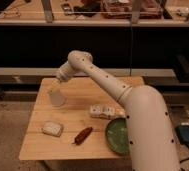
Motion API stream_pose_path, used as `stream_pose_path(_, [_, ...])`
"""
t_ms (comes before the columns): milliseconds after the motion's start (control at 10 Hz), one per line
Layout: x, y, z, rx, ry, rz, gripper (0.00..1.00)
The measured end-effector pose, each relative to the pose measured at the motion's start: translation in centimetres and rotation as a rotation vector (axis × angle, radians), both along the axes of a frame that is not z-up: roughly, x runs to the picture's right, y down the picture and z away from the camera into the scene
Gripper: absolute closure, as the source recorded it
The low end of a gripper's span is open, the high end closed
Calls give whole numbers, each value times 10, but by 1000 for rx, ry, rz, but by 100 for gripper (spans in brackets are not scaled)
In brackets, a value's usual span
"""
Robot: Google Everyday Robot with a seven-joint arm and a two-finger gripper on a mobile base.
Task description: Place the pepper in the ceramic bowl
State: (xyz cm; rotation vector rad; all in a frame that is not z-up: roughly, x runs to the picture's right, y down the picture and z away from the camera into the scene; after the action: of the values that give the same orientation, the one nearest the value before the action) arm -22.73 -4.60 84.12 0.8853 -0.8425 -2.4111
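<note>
The tool hangs at the far left of the wooden counter, right over the upturned white cup and seemingly touching its top. Whether it is spread or pressed together cannot be told from here. The pepper lies untouched near the front edge, well apart from the tool, between the pale sponge-like block on its left and the ceramic bowl just beside it on the right. The main risk, as I judge it, is at the cup. It is light, narrow-topped and standing on its mouth, so a sideways pull-away could tip it or drag it along the smooth boards. The pepper brings its own trouble: it is small, tapered and glossy dark red-brown, it lies at a slant, and a pinch placed off its thicker middle could squirt it out or roll it towards the front edge. The bowl is shallow and plate-like, green-glazed with a darker rim. The bulky white arm partly hides its right side, so a low release should keep the pepper from skidding across the slick glaze. A flat white packet lies behind the bowl, where a wide sweep could clip it.
</note>
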Motion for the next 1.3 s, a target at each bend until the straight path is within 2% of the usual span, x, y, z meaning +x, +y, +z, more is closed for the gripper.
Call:
stream_pose_path(200, [12,-1,-5,-8,68,47,20])
stream_pose_path(300, [26,1,-12,-11,125,105,20])
stream_pose_path(600, [54,12,-36,-19,204,249,20])
stream_pose_path(800, [59,16,-42,-22,217,278,20])
stream_pose_path(1100, [59,16,-41,-42,250,273,20])
stream_pose_path(1200, [62,15,-42,-67,299,265,20])
stream_pose_path(1300, [68,14,-50,-114,394,251,20])
